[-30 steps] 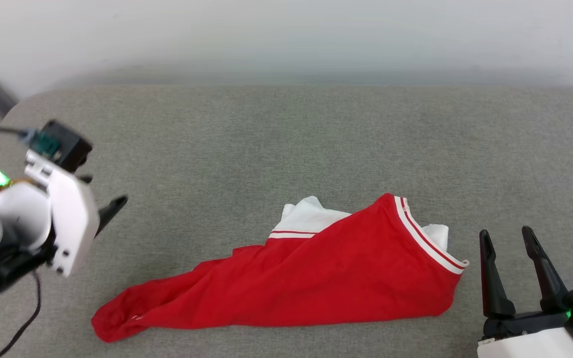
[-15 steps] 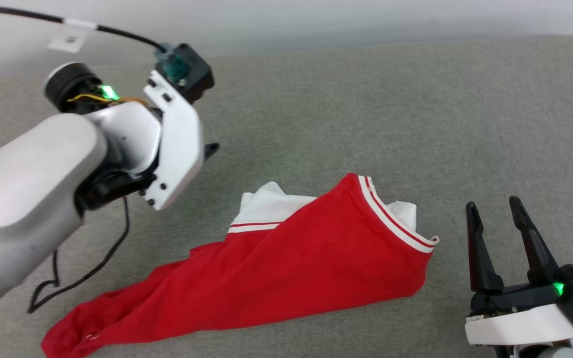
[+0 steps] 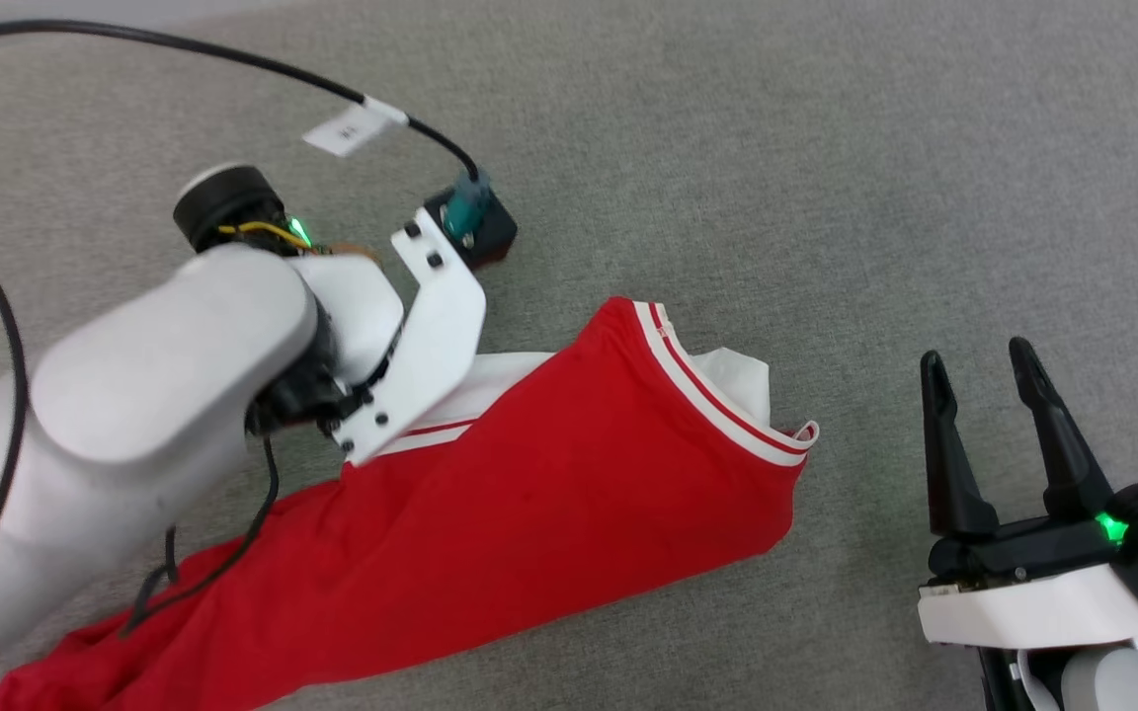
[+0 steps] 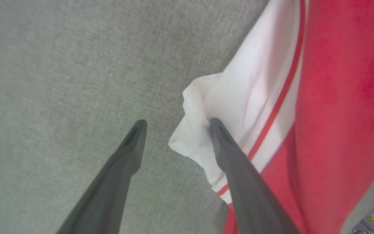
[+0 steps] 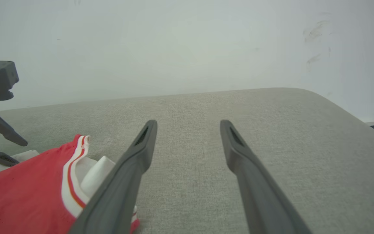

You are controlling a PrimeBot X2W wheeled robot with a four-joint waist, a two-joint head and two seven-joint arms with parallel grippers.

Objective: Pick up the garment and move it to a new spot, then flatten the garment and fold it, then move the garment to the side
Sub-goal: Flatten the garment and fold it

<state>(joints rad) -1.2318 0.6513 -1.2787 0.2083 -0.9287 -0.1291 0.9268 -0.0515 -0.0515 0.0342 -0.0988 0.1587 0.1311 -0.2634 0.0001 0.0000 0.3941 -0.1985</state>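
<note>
Nearest me, my right gripper point(image 3: 977, 354) sits at lower right, long dark fingers spread wide with nothing between them, near the trimmed end of the red soft jersey T-shirt point(image 3: 549, 513). It lies crumpled in a long slant on the grey woven cushion surface point(image 3: 875, 148), with red-and-white striped trim point(image 3: 717, 395) at its right end and a white sleeve point(image 4: 239, 94) bunched at the far edge. My left gripper point(image 4: 177, 123) is over that sleeve, jaws apart. One finger point(image 4: 227, 149) is at the sleeve's fold, the other over bare grey, nothing pinched. A thin black cable point(image 3: 184, 42) arcs off the left wrist. A pale wall point(image 5: 174, 48) stands behind.
</note>
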